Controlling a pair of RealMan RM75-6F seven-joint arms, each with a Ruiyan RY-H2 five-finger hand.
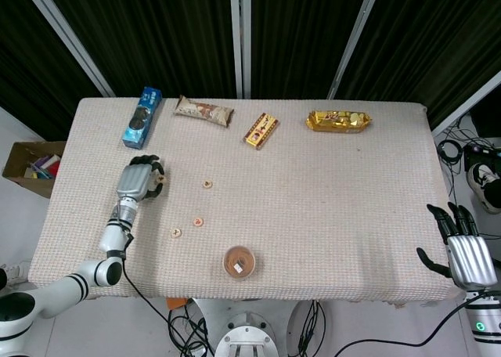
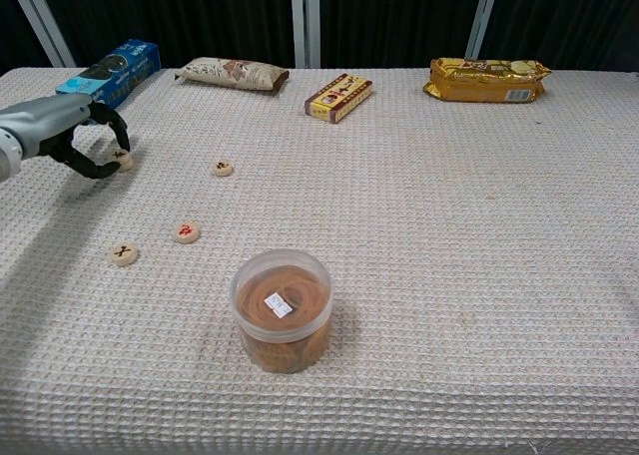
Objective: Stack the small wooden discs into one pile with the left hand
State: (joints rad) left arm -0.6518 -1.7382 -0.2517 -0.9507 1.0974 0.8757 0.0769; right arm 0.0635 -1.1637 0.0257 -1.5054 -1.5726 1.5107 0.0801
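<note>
Five small wooden discs lie on the woven table cloth. My left hand (image 1: 139,181) (image 2: 72,136) is at the table's left side, fingers curled, and pinches one disc (image 2: 122,160) between its fingertips, on top of another, low at the cloth. The other three lie loose: one disc (image 2: 224,168) (image 1: 207,184) to its right, a red-marked disc (image 2: 186,232) (image 1: 199,221) nearer the front, and a black-marked disc (image 2: 124,254) (image 1: 177,232) beside that. My right hand (image 1: 466,251) hangs off the table's front right corner, fingers spread and holding nothing; only the head view shows it.
A clear plastic tub (image 2: 283,310) (image 1: 239,262) of rubber bands stands near the front edge. Along the far edge lie a blue cookie box (image 2: 110,71), a snack bag (image 2: 232,75), a small patterned box (image 2: 338,97) and a gold packet (image 2: 488,80). A cardboard box (image 1: 31,165) sits on the floor left.
</note>
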